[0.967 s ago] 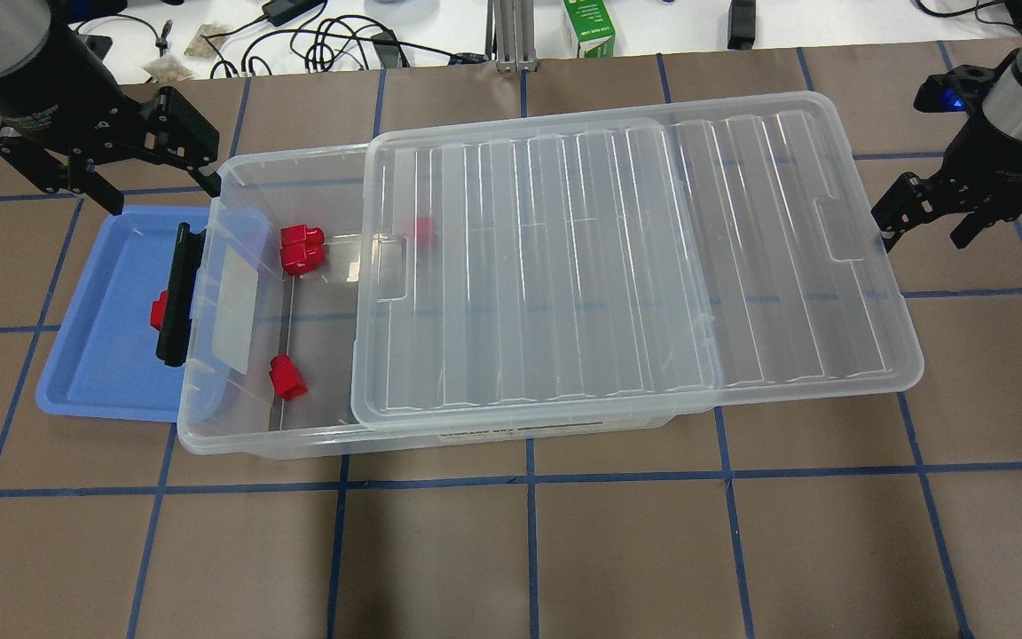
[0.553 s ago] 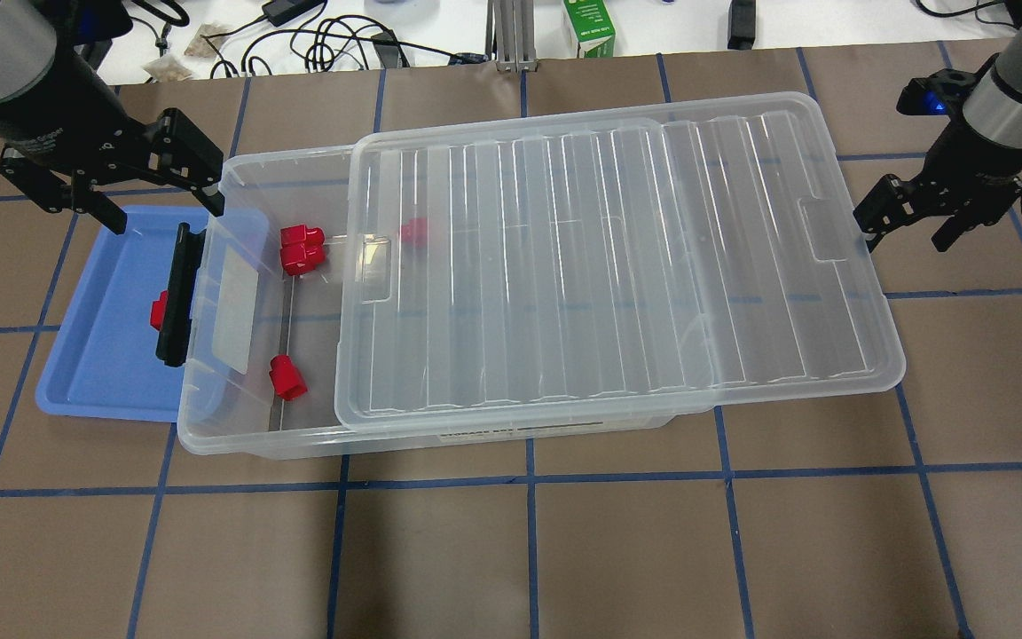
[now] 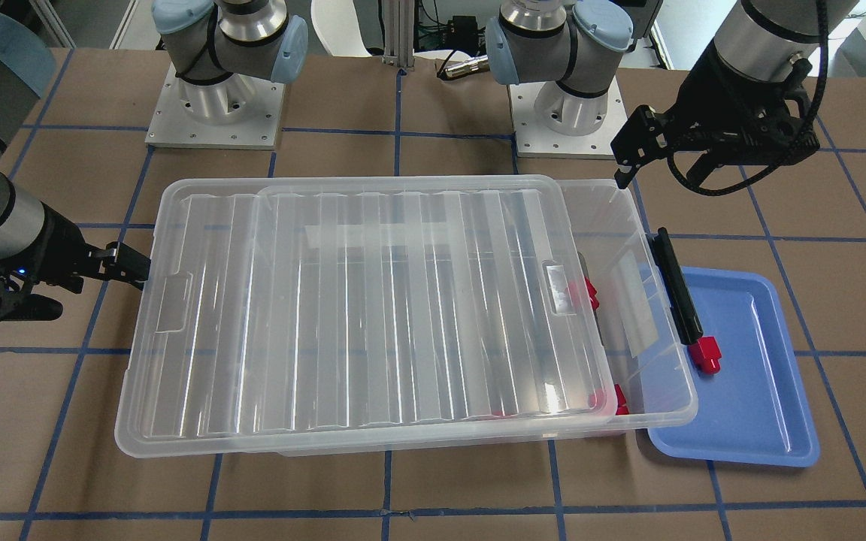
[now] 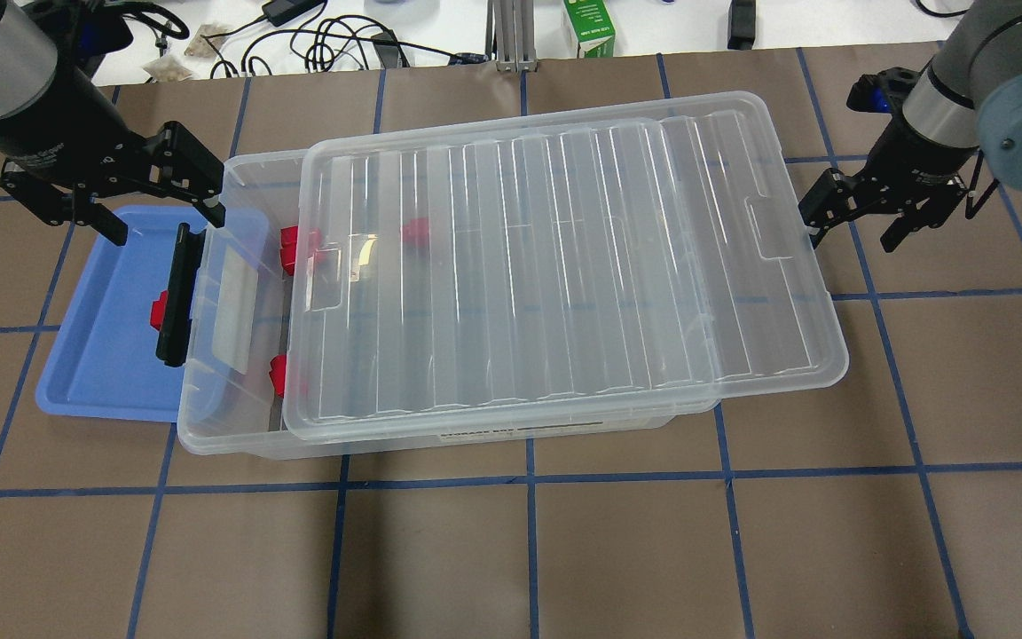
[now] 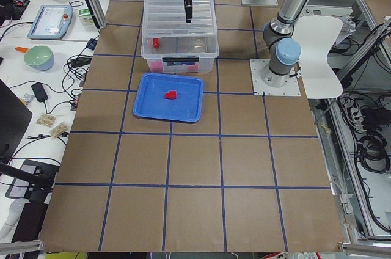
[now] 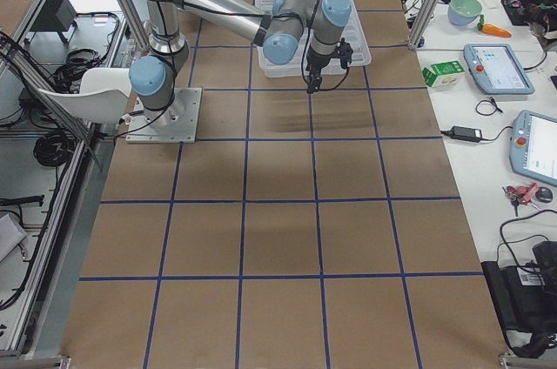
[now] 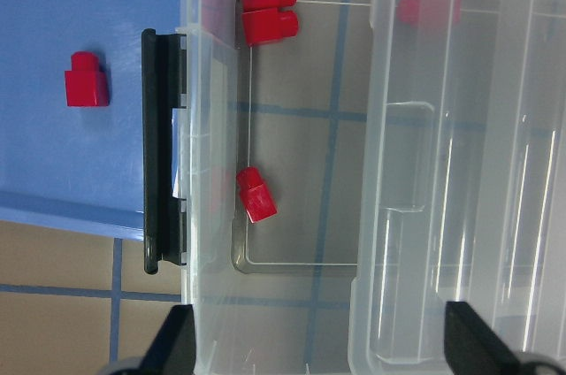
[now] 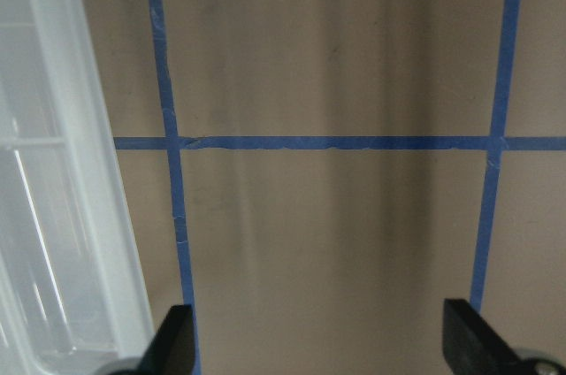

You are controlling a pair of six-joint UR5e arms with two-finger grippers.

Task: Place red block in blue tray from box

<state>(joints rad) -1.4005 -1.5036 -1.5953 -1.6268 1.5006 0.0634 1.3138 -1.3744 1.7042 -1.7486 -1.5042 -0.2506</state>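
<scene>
One red block (image 4: 158, 311) lies in the blue tray (image 4: 94, 364), beside the box's black latch (image 4: 176, 297); it also shows in the left wrist view (image 7: 87, 80). The clear box (image 4: 227, 430) holds more red blocks: two together (image 7: 265, 11), one alone (image 7: 256, 195), and one under the lid (image 7: 424, 9). The ribbed clear lid (image 4: 564, 266) covers most of the box. My left gripper (image 4: 165, 224) is open and empty above the box's latch end. My right gripper (image 4: 854, 240) is open and empty, one finger at the lid's right edge.
The tray's right side is tucked under the box's latch end. A green carton (image 4: 588, 31) and cables (image 4: 334, 44) lie on the white bench behind the table. The two arm bases (image 3: 215, 113) stand at the robot's side of the table.
The lid has slid left over the box and now partly covers the paired and single blocks. My right gripper moved left with it. My left gripper has hardly moved.
</scene>
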